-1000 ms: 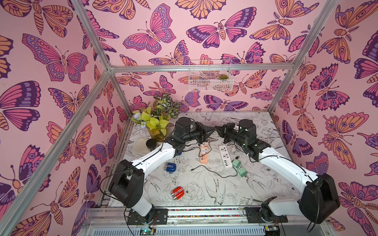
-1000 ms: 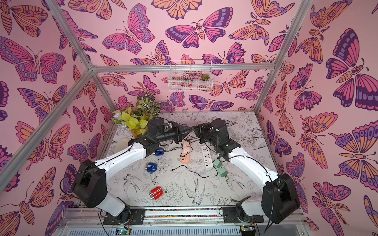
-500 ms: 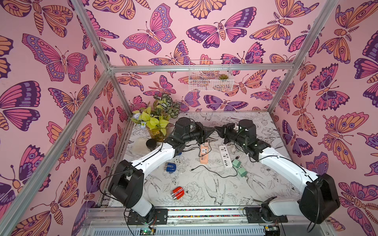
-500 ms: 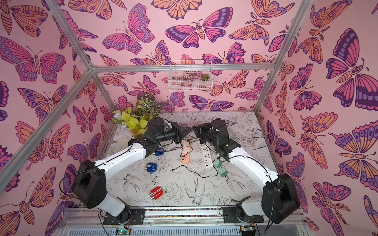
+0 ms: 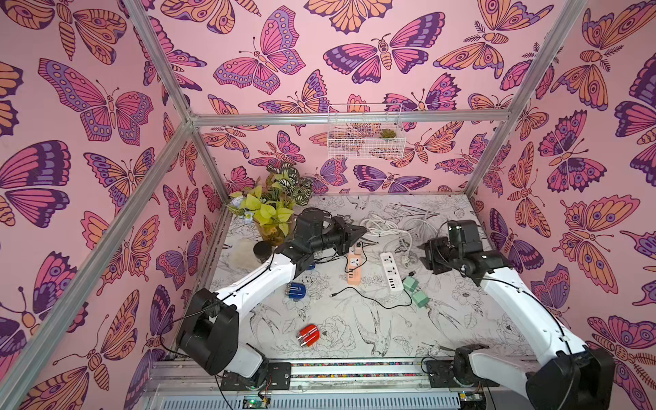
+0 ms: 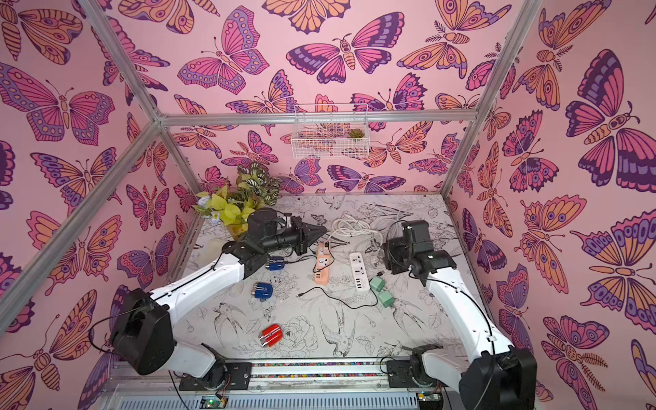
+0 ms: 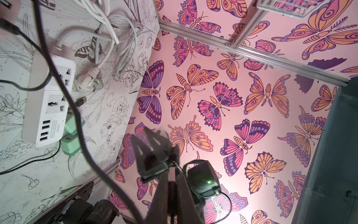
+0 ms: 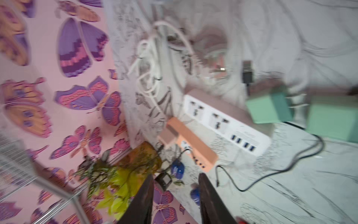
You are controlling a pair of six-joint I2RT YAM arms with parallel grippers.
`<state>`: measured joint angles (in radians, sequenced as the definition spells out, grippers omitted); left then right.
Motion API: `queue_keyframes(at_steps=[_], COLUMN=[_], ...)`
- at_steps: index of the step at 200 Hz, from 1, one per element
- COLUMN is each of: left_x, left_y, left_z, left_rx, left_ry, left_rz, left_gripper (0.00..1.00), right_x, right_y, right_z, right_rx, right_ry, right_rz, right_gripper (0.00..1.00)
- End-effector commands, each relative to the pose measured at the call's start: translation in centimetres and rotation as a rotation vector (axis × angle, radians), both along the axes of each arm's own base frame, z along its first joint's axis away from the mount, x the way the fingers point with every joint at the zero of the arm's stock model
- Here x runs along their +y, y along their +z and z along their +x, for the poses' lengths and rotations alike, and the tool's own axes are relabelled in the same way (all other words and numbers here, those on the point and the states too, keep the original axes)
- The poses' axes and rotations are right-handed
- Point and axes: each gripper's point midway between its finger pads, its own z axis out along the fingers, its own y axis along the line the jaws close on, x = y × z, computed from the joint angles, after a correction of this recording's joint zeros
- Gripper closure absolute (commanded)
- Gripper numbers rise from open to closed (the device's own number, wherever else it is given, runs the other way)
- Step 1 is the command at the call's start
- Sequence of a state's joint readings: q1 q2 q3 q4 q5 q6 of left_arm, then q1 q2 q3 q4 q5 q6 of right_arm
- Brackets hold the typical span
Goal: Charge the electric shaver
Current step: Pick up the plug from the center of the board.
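Observation:
Two blue electric shavers lie on the table in a top view, one in the open (image 5: pixel 295 291) and one (image 6: pixel 275 263) half under my left arm. A red shaver (image 5: pixel 308 334) lies nearer the front. A black cable runs from the half-hidden blue shaver to a plug on the orange power strip (image 5: pixel 355 264). My left gripper (image 5: pixel 362 232) hovers shut high above that strip's far end; in the left wrist view (image 7: pixel 173 170) I make out nothing between its fingers. My right gripper (image 5: pixel 427 255) hangs to the right of the white strip, open and empty (image 8: pixel 176 177).
A white power strip (image 5: pixel 390 271) lies beside the orange one, with two green adapters (image 5: pixel 415 293) and a loose black cable (image 5: pixel 369 301) in front. Coiled white cords (image 5: pixel 387 227) lie at the back. A plant (image 5: pixel 273 209) and a black cup (image 5: pixel 262 251) stand back left.
My right gripper has pulled back to the right, away from the left gripper's tip, and its jaws have opened. The left gripper has stayed in place and closed slightly.

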<state>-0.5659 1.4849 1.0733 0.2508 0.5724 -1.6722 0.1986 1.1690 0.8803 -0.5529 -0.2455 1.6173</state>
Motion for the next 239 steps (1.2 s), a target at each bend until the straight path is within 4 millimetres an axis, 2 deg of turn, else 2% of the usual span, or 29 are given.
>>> queue_keyframes(at_steps=[1,38,60,109,149,186,220,239], left_x=[0.4,0.2,0.3,0.7,1.0,1.1,1.0,1.0], left_y=[-0.4,-0.4,-0.5,-0.5,-0.3,-0.4,-0.3,-0.4], left_z=[-0.3,-0.1,-0.2,-0.3,-0.4,-0.3,-0.1,-0.1], left_rx=[-0.016,-0.018,-0.014,-0.009,-0.010,-0.008,-0.006,-0.004], left_ry=[-0.011,-0.017,-0.018,-0.012,-0.007,-0.005,-0.009,-0.005], left_rz=[0.027,0.025,0.026,0.023,0.020,0.019,0.017,0.019], left_gripper=[1.00,1.00,1.00,1.00,1.00,1.00,1.00,1.00], right_x=[2.0,3.0,2.7,2.0,-0.2,-1.1,-2.8,-2.9], right_y=[-4.0,-6.2,-7.3,-9.8,-10.8,-12.0,-11.6,-11.6], right_z=[-1.9,-1.0,-0.6,-1.2,-1.0,-0.6,0.3,0.2], right_rx=[0.157,0.220,0.242,0.333,0.333,0.369,0.366,0.382], right_ry=[-0.052,-0.091,-0.130,-0.172,-0.231,-0.239,-0.257,-0.236], right_rz=[0.108,0.137,0.134,0.110,0.080,0.071,0.019,0.000], right_gripper=[0.54,0.45,0.43,0.41,0.38,0.38,0.38,0.38])
